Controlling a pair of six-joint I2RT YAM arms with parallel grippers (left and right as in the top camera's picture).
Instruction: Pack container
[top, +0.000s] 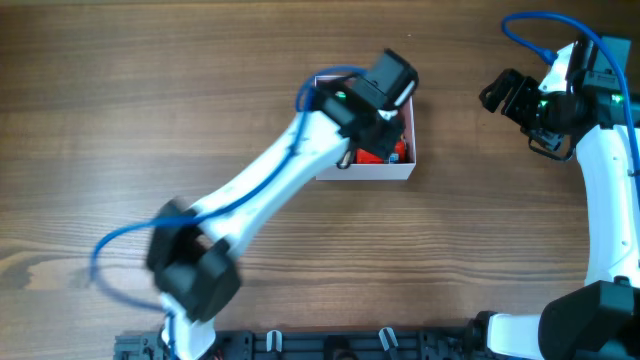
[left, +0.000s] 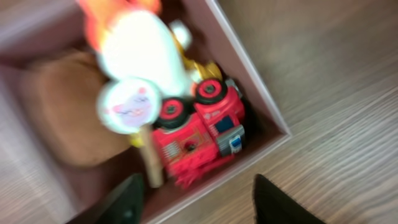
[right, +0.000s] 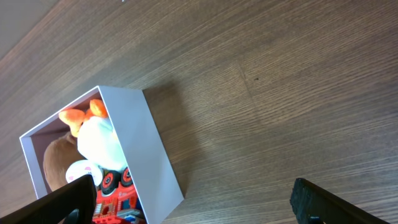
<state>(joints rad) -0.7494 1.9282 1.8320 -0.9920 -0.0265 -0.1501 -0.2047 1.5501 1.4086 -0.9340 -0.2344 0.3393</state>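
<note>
We see a small square box with thin white walls and a pale pink inside (top: 385, 172). It stands on the brown wooden table (top: 150, 100), a little right of the middle and towards the far side. The left arm reaches from the near left corner up over this box.

In the left wrist view, the left gripper (left: 202, 202) hangs above the near edge of the box. Its two dark fingers (left: 124, 199) are spread apart and hold nothing.

Inside the box lies a red toy fire truck with black wheels (left: 202, 127), close to one corner. Beside it is a white soft toy with orange parts (left: 140, 46). A round white disc with a pink face on a wooden stick (left: 127, 106) lies partly over the truck. A brown soft thing (left: 62, 112) fills the other side. This view is blurred, so we cannot tell more about it.

The right gripper (top: 497, 95) is well apart from the box, over the bare wood at the far right. In the right wrist view its fingers (right: 56, 202) stand wide apart and are empty, and the box (right: 146, 149) is at the lower left.
</note>
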